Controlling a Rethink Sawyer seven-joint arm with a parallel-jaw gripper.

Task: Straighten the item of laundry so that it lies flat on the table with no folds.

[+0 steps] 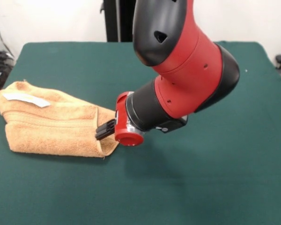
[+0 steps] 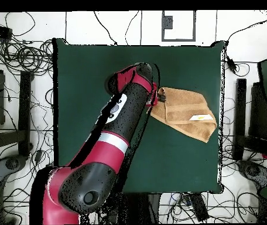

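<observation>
- Near the tabletop's edge, at the left of the front view, the towel is seen lying folded over on itself in layers, with a white tag showing on its upper surface.
- In the overhead view the same towel is placed at the right side of the green cover, close to that edge, with much bare cloth beside it.
- The gripper is brought in low at the towel's pointed end, where the folded layers meet; the black fingers are seen touching or just entering that end.
- That the fingers are closed at the terry, not spread, can be told from the front view, since they are seen between the red wrist and the cloth.
- The step in hand is judged to be the taking of a corner or top layer at the fold, so the unfolding is at an early stage.
- A secure hold on only the upper layer is called for next, followed by a lift and a pull toward the open middle of the tabletop.
</observation>
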